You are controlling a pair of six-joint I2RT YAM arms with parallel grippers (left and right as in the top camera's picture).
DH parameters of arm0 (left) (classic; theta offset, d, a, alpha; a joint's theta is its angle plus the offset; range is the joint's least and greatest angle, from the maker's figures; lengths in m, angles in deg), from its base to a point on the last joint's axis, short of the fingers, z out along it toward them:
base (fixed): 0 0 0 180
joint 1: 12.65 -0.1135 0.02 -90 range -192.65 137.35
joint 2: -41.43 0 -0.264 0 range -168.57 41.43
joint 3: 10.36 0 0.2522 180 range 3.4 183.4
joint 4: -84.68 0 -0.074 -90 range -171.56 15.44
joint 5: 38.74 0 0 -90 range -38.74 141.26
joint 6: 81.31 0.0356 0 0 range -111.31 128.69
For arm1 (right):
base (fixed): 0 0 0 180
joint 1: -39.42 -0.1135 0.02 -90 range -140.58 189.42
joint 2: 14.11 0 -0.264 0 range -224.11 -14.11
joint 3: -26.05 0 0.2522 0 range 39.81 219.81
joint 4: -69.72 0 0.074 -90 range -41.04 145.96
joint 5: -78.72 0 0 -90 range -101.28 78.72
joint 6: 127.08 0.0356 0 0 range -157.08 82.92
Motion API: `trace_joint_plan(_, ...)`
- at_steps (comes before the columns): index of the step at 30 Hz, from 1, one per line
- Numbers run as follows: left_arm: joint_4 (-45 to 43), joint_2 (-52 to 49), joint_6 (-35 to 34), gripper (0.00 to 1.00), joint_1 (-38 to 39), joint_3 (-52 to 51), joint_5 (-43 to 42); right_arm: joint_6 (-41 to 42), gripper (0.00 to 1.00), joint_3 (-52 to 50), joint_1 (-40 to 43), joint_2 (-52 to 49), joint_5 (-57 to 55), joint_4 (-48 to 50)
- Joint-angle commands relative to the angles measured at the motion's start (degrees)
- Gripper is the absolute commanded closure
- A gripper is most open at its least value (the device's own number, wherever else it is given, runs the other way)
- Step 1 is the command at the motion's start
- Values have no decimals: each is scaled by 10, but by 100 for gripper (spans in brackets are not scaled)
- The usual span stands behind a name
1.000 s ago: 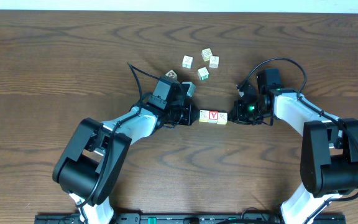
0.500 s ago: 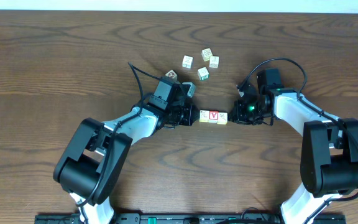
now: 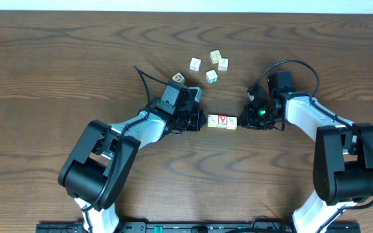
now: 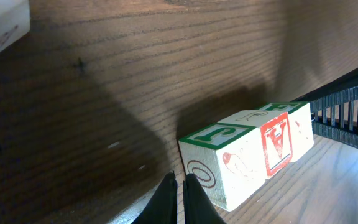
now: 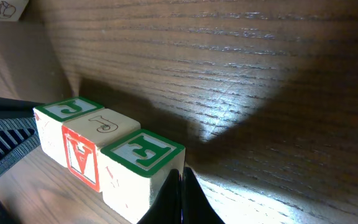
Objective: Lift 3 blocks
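The three blocks (image 3: 222,121) formed a row, red one in the middle, between the left hand (image 3: 203,121) and right hand (image 3: 239,121), both with fingers pressed together.

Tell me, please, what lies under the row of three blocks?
Only the wooden table shows beneath the blocks; their undersides, and any gap below them, are hidden.

A dark brown wooden table (image 3: 57,58) with wavy grain fills nearly the whole overhead view. Along its far edge runs a thin pale strip (image 3: 186,5); whether wall or floor cannot be told. A black bar (image 3: 193,227) lies along the near edge. Close up, a bright patch (image 5: 241,106) of light falls on the wood, and soft shadow (image 4: 73,124) darkens other parts.
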Motion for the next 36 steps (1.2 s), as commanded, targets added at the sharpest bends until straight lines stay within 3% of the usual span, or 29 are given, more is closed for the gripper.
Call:
trace_joint_plan(1,-2,-6,-15,93,1,13,7,6,99,-2,-2,-5,14,0)
trace_joint_plan(11,-2,-18,-25,93,1,40,-49,6,99,-2,-2,-5,14,0)
trace_joint_plan(36,10,-35,-14,93,2,48,-94,4,99,-2,-7,-5,65,19)
